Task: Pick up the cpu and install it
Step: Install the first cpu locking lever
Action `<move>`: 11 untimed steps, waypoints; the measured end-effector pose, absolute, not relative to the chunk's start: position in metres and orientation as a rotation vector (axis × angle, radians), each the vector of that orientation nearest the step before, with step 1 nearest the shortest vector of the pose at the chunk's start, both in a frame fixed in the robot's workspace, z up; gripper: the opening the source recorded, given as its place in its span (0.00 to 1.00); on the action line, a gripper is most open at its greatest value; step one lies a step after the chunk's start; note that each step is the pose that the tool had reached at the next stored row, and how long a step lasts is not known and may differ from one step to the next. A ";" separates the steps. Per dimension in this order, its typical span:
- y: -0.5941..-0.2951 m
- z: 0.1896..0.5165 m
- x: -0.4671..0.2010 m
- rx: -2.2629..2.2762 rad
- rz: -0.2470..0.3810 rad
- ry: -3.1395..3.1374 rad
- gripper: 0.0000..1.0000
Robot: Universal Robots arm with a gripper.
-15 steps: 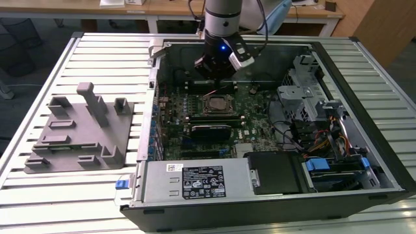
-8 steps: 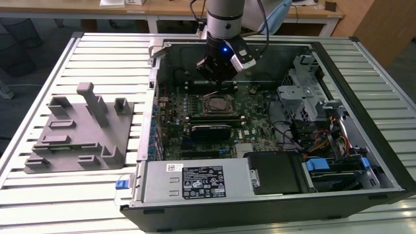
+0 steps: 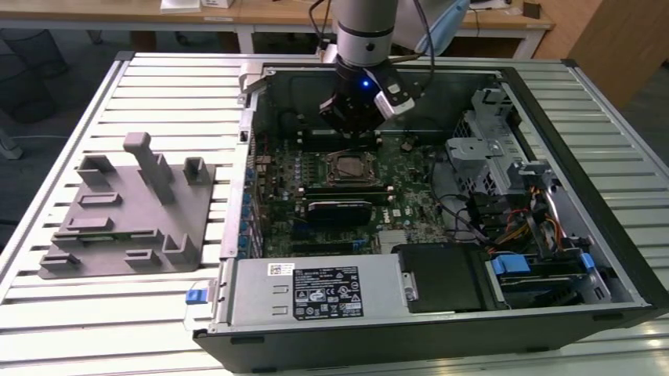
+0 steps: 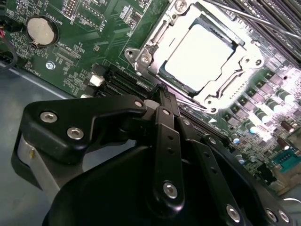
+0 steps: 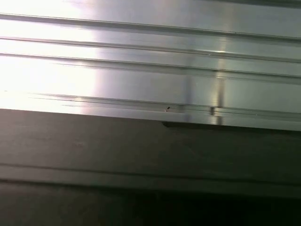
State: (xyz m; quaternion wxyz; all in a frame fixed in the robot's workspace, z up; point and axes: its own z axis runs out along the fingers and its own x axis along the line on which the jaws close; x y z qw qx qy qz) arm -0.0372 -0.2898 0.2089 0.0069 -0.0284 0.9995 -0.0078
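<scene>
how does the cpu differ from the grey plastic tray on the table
The cpu is a small flat square with a bright silvery top; the grey plastic tray is far larger, matte grey, with upright posts. The cpu sits inside the metal-framed socket on the motherboard in the open computer case; the tray lies outside the case on the slatted table, toward the exterior view's left. The gripper hangs near the cpu, far from the tray. Both lie flat.

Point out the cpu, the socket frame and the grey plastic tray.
silvery square cpu (image 4: 200, 56): second wrist view, middle of its metal top.
square metal socket frame (image 4: 146, 58): second wrist view, corner bracket.
grey plastic tray with upright posts (image 3: 125, 213): exterior view, flat base.
</scene>
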 end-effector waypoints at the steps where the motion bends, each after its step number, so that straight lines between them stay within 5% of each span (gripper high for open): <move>1: -0.290 0.208 -0.037 -0.089 -0.024 3.126 0.11; 11: -0.290 0.201 -0.032 -0.089 -0.022 3.127 0.11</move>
